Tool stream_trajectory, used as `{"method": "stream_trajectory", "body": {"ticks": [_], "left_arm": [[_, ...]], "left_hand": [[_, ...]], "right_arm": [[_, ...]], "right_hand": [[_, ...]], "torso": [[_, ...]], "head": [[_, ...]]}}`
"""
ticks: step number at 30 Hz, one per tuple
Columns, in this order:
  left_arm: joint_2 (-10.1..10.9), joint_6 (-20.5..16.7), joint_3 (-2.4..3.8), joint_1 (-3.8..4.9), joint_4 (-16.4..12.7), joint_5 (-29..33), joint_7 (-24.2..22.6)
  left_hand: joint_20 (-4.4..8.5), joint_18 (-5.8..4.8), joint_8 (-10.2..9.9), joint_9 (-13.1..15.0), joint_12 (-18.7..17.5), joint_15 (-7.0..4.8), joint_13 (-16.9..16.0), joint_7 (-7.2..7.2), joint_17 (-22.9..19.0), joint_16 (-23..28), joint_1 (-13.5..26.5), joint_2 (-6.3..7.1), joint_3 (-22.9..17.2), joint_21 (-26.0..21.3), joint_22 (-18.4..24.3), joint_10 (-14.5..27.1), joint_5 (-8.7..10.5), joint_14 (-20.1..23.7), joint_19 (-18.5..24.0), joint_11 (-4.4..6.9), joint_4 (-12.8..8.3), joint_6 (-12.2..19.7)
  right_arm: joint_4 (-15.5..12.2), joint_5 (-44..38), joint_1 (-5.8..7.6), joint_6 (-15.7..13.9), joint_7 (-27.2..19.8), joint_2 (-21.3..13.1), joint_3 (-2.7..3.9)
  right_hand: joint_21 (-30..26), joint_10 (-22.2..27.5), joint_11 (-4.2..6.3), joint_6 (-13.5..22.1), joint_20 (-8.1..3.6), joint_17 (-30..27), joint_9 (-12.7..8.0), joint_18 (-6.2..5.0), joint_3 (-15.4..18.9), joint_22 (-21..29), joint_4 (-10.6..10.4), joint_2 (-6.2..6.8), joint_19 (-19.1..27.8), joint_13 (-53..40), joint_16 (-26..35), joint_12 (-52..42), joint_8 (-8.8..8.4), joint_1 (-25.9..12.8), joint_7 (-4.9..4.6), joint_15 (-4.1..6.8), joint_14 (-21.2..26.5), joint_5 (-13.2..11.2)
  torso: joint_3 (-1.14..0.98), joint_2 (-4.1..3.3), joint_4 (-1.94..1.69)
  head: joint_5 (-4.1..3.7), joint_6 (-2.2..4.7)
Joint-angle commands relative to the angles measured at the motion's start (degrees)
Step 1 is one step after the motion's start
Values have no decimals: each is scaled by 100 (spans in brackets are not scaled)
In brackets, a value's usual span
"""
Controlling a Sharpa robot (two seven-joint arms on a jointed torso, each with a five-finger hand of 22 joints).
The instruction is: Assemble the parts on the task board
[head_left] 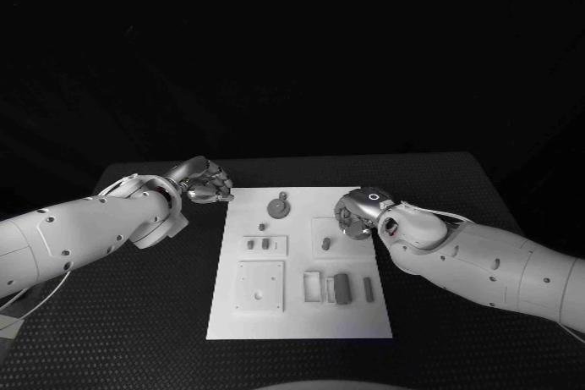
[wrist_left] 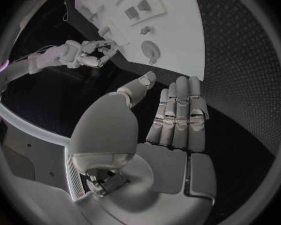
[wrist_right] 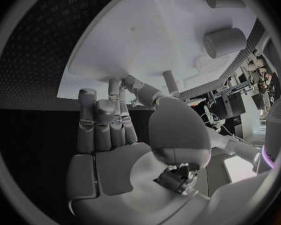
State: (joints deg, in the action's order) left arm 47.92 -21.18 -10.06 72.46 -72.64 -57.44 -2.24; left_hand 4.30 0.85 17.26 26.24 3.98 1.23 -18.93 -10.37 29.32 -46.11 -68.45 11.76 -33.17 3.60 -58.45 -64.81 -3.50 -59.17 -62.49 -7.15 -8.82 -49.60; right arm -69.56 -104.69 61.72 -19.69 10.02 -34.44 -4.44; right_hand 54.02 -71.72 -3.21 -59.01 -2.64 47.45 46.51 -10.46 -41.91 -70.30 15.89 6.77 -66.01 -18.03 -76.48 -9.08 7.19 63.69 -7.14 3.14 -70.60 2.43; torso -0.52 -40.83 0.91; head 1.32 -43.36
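From the head camera, the white task board (head_left: 298,322) lay in the middle of the black table (head_left: 475,187). The left hand (head_left: 201,183) sat just off the board's far left corner with its fingers curled in, holding nothing I could make out. The right hand (head_left: 358,214) hung over the board's right side, near a small peg (head_left: 328,244); whether it gripped anything could not be told here. A round part (head_left: 279,207) lay near the board's far edge, and 2 bar-shaped parts (head_left: 342,288) sat in the near right section.

In the left wrist view, the left hand (wrist_left: 172,120) showed straight fingers side by side, palm bare, above the table.

In the right wrist view, the right hand (wrist_right: 112,130) reached over the board (wrist_right: 134,50), fingers partly curled toward the thumb, with nothing visibly clamped.
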Motion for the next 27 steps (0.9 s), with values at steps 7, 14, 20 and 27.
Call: {"method": "stream_trajectory", "body": {"ticks": [7,14,20,27], "left_arm": [[-6,16,5,6,-5,-28,-13],[-8,16,5,6,-3,-29,-13],[-5,14,5,6,-7,-29,-14],[-12,6,5,6,-2,-31,-18]], "left_hand": [[11,30,32,-10,3,-5,5,-1,17,13,-36,43,15,39,10,36,9,-54,-51,-9,17,41],[13,31,34,-11,3,-7,4,0,22,12,-38,44,17,40,12,36,9,-59,-57,-8,19,40],[13,32,35,-11,3,-7,4,0,26,12,-38,45,18,40,14,35,9,-62,-61,-7,20,40],[14,32,36,-11,3,-8,4,0,30,11,-38,45,19,40,15,35,9,-65,-65,-7,22,41]], "right_arm": [[-10,-27,-32,85,25,10,-21],[-28,-29,-32,97,21,4,-21],[-47,-58,-33,105,18,2,-21],[-49,-103,-33,-67,46,-2,-21]], "right_hand": [[47,-160,46,-138,-17,11,35,-453,10,-15,43,-56,-58,-36,-8,-42,61,4,54,44,-74,21],[48,-222,72,-196,-12,12,61,-453,23,-14,43,-41,-61,-52,2,-59,94,0,79,71,-77,20],[49,-269,94,-238,-9,16,89,-453,35,-14,46,-20,-65,-68,9,-73,123,-4,99,93,-77,20],[55,-331,128,-288,-4,23,133,-453,46,-15,52,13,-80,-94,16,-97,163,6,124,128,-77,20]], "torso": [[5,1,-3],[3,2,-3],[0,-1,0],[-4,2,4]], "head": [[-2,-4],[2,-11],[9,-14],[11,-8]]}}
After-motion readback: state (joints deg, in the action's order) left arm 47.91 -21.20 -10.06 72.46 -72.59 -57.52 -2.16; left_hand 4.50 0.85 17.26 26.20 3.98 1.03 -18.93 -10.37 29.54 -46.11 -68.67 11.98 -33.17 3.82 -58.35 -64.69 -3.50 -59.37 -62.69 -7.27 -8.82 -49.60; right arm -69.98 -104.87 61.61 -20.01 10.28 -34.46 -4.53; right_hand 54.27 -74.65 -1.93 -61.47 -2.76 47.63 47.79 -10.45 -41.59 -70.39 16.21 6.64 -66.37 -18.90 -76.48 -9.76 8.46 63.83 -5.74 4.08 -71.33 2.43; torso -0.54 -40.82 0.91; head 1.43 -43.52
